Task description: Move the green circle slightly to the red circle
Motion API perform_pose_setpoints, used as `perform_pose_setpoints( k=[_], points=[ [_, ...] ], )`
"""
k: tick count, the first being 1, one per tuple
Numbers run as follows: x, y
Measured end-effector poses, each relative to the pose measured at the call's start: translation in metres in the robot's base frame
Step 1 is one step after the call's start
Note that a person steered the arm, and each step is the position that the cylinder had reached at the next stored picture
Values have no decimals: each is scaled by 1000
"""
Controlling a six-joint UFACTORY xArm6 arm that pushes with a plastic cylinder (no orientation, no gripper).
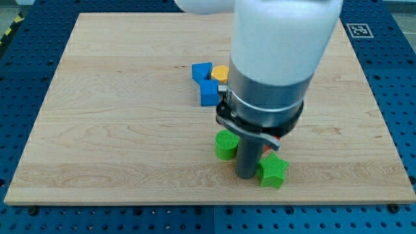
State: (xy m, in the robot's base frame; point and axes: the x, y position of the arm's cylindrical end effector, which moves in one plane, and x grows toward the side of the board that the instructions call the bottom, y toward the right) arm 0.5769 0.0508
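- my tip point(246, 175): lower end of dark rod, down on the wooden board point(117, 117) near the view's bottom edge, right of centre. No gripper on this rig, just the rod, so nothing to be open or closed and nothing held.
- green circle point(226, 144): ribbed green cylinder, upright, just to the view's left of my tip and slightly toward the view's top; right beside the rod, cannot tell if touching.
- green star point(272, 171): just to the view's right of my tip, about level with it, looks to be touching the rod side or very close.
- red block point(275, 149): only a small red sliver shows, to the view's right of the rod and above the green star, mostly hidden behind arm body; shape cannot be made out.
- blue blocks point(205, 82): two blue pieces, one at point(201, 71) and one at point(208, 93), well toward the view's top from my tip, slightly to its left; touching each other.
- yellow block point(220, 72): wedged beside the blue pieces on their right, partly hidden by arm; looks hexagon-like, not sure.
- arm body point(279, 58): big white and grey cylinder, covers upper middle of view, blocks the board area above my tip.
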Motion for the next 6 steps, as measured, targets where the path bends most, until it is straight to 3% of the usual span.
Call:
perform_pose_setpoints(
  k=[1, 3, 4, 6],
  points=[
    [-14, 0],
    [13, -13],
    [7, -54],
    [-33, -63]
  ],
)
